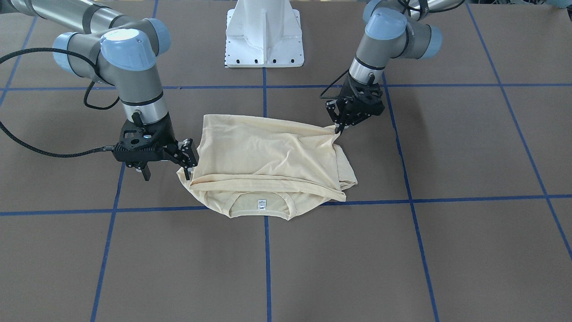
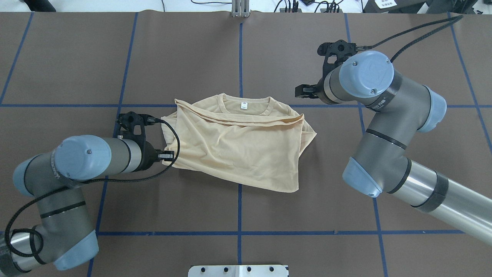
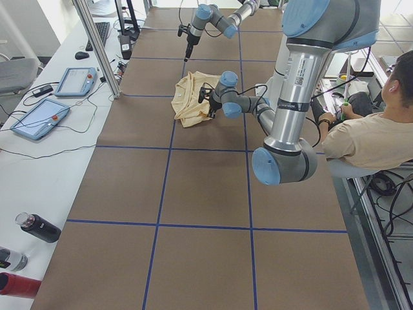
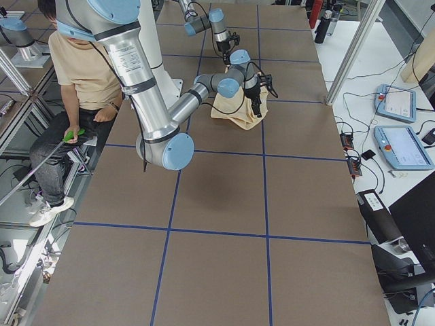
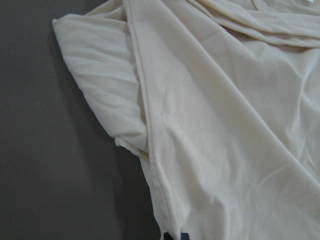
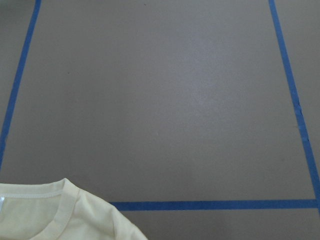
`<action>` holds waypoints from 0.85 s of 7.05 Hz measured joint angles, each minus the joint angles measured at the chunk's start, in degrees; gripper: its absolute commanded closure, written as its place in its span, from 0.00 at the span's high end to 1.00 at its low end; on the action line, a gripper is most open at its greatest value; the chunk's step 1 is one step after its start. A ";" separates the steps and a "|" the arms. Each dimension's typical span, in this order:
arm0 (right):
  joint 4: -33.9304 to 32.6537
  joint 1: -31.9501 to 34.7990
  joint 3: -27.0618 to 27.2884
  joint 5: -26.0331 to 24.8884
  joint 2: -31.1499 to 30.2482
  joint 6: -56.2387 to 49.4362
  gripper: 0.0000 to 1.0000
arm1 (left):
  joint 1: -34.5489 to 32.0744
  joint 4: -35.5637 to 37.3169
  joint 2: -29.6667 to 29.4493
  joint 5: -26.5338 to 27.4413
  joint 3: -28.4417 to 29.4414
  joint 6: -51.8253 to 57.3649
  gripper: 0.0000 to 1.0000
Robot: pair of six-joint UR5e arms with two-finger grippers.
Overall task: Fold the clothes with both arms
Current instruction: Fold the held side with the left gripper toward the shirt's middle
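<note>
At left, the left end effector (image 2: 166, 156) pinches the near corner of the T-shirt (image 2: 238, 146), which lies half folded in the middle of the bench (image 2: 192, 57), collar toward the far edge. We judge that pulling on that one thin hem could slip it free or drag the stack askew. At right, the right end effector (image 2: 305, 91) holds no cloth. It is spread, and nothing anchors that side.
</note>
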 measured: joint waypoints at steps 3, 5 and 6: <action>0.00 -0.34 -0.04 0.00 0.04 0.28 1.00 | -12.74 -0.67 -5.00 -0.01 12.03 13.30 0.00; 0.00 -0.56 -0.07 -0.02 0.05 0.40 1.00 | -18.69 -6.63 -16.75 -0.07 29.07 16.94 0.00; 0.00 -0.65 -0.04 -0.08 0.04 0.47 1.00 | -20.05 -11.70 -22.67 -0.16 38.05 17.37 0.99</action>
